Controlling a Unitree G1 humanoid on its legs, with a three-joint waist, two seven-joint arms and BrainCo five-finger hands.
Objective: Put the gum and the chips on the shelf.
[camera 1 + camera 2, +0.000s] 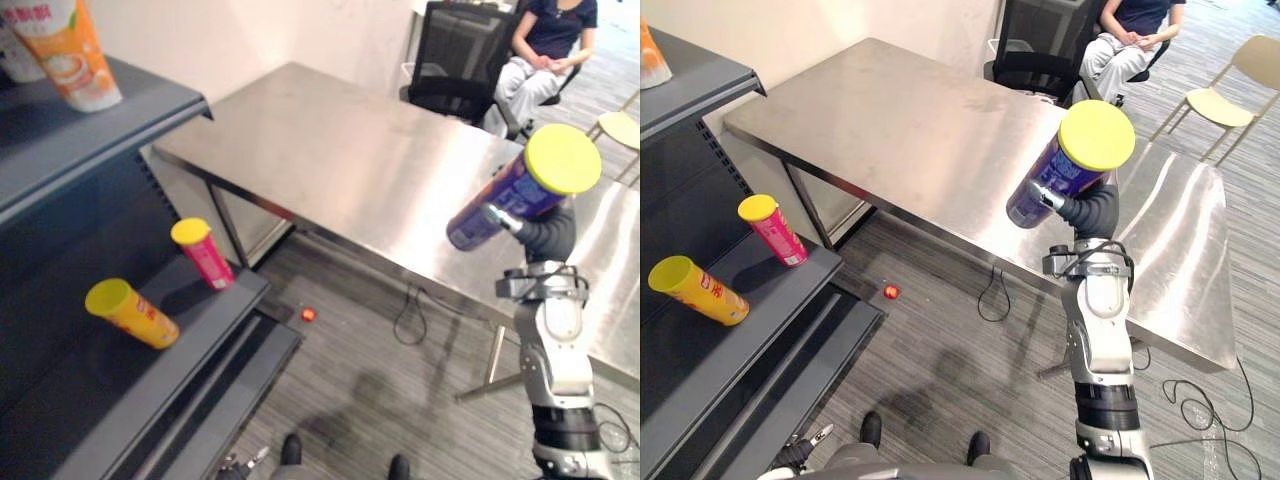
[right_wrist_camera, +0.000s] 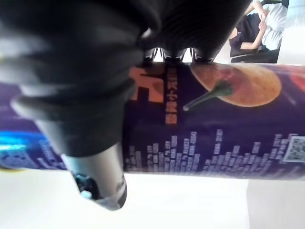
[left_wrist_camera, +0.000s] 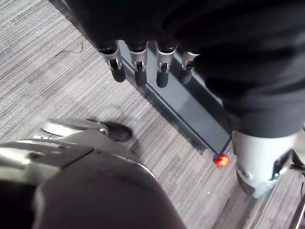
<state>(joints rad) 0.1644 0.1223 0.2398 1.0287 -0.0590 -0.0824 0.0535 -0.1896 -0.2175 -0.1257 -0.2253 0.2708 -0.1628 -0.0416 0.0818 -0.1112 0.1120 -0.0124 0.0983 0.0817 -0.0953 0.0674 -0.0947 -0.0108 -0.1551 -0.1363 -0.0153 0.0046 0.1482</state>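
Down low, the left hand (image 3: 162,67) hangs over the grey striped carpet floor (image 1: 940,370), its fingers straight and relaxed, holding nothing. A small red ball (image 1: 890,291) lies on the floor just beside the foot of the dark grey metal shelf (image 1: 100,380).

On the shelf's lower board a yellow tube with a yellow lid (image 1: 135,315) stands upright near the front edge. A pink tube with a yellow lid (image 1: 203,253) stands by the board's far corner. An orange-and-white pack (image 1: 70,50) stands on the upper board.

The right hand (image 1: 1085,212) is raised with its fingers curled round a tall purple-blue chips can (image 1: 1050,185), gripping it by the body. The can is tilted in the air, its round yellow-green lid (image 1: 1096,134) uppermost and turned toward the head. Its side bears an orange picture and small white print. From the head it shows against the top and far edge of the long brushed-steel table (image 1: 910,130).

Beyond the table's far edge a person (image 1: 1125,35) sits in dark top and light trousers, beside a black mesh office chair (image 1: 1035,45). A pale yellow chair (image 1: 1225,85) stands off the far right corner.
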